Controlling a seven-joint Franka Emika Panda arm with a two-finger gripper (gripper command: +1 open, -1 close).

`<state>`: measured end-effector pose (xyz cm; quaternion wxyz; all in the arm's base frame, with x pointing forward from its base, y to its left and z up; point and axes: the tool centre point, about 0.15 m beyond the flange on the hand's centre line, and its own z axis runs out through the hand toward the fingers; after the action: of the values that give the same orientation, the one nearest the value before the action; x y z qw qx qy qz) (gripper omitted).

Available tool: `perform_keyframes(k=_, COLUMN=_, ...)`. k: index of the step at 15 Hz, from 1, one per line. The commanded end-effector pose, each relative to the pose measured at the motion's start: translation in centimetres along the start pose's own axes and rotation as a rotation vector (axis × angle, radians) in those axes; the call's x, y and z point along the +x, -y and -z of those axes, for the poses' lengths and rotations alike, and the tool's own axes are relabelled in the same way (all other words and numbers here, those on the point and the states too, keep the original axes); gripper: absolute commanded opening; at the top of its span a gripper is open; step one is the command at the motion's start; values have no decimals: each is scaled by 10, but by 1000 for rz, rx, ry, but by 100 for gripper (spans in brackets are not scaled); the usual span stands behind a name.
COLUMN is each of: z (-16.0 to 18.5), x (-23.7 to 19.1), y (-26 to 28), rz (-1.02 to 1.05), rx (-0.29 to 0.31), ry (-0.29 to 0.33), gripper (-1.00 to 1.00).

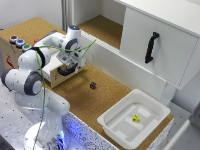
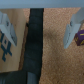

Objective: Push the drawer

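My gripper (image 2: 42, 30) hangs with its two fingers (image 2: 6, 25) spread apart and empty, straddling the black horizontal bar handle (image 2: 34, 42) of the small pale-wood drawer (image 1: 64, 75), so I judge the push barely under way. Beyond me that drawer sticks out of the light wooden box with coloured buttons (image 1: 19, 50) onto the cork-topped table (image 1: 80, 92); closing it is left.

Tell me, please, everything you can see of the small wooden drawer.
The drawer is pale wood, set in a light wooden box with coloured buttons on top, at the exterior view's left on the cork surface. It stands pulled out. The gripper hangs right at its front, partly hiding it. The wrist view shows a black bar handle between the fingers; contact cannot be judged.
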<state>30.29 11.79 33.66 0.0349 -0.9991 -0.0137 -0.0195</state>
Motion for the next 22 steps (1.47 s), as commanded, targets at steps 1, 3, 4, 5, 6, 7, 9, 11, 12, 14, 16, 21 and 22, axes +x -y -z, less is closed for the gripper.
perform_keyframes(k=1, z=-20, x=9, y=-2, rz=0, rx=77, ry=-17, gripper=-100)
perform_keyframes(k=3, z=-19, x=10, y=2, rz=7, rx=83, ry=-19, gripper=-100)
perform_keyframes(k=4, z=-19, x=11, y=4, rz=12, rx=83, ry=-17, gripper=-100)
perform_keyframes(k=5, z=-21, x=12, y=6, rz=15, rx=84, ry=-14, gripper=-100)
perform_keyframes(k=6, z=-23, x=13, y=7, rz=13, rx=82, ry=-11, gripper=-100)
perform_keyframes(k=7, z=-24, x=13, y=9, rz=15, rx=83, ry=-13, gripper=-100)
perform_keyframes(k=9, z=-22, x=15, y=18, rz=31, rx=67, ry=-21, gripper=-100)
perform_keyframes(k=11, z=-24, x=15, y=35, rz=60, rx=-27, ry=-42, gripper=-100)
perform_keyframes(k=12, z=-27, x=16, y=45, rz=75, rx=-32, ry=-39, gripper=-100)
perform_keyframes(k=14, z=-32, x=18, y=61, rz=88, rx=-12, ry=-28, gripper=-100)
perform_keyframes(k=16, z=-37, x=20, y=76, rz=88, rx=10, ry=-22, gripper=-100)
perform_keyframes(k=21, z=-41, x=25, y=109, rz=90, rx=47, ry=-24, gripper=-100)
perform_keyframes(k=22, z=-42, x=25, y=117, rz=100, rx=52, ry=-25, gripper=-100)
